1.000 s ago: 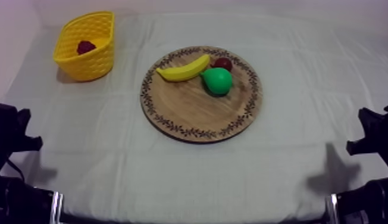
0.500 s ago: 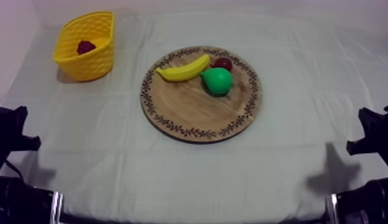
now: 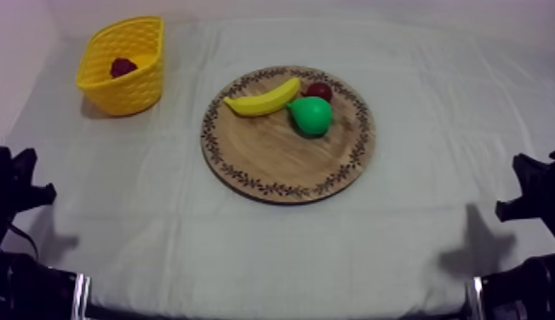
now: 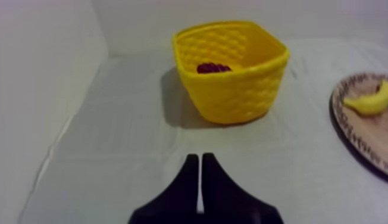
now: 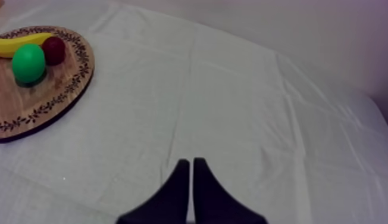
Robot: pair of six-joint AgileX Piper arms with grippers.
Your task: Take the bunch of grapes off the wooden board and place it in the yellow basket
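**A:** What's the count?

**B:** 1 board (image 3: 281, 162), 1 basket (image 3: 119, 94), 1 banana (image 3: 264, 100), 1 pear (image 3: 311, 115), 1 small red fruit (image 3: 319, 89), 1 bunch of grapes (image 3: 123, 66).

**A:** Where are the grapes?

**B:** Inside the basket, well apart from the board. The other 3 fruits lie on the board.

**A:** Which way does the bunch point?

**B:** Cannot tell. The basket's wall hides most of it, so its long axis is unclear.

**A:** The arms?

**B:** The left arm (image 3: 13, 191) and right arm (image 3: 536, 191) sit low at the table's near edge. The left gripper (image 4: 200, 159) faces the basket, fingers together, holding nothing. The right gripper (image 5: 190, 162) is over bare cloth (image 3: 417, 213) near the board, fingers together too.
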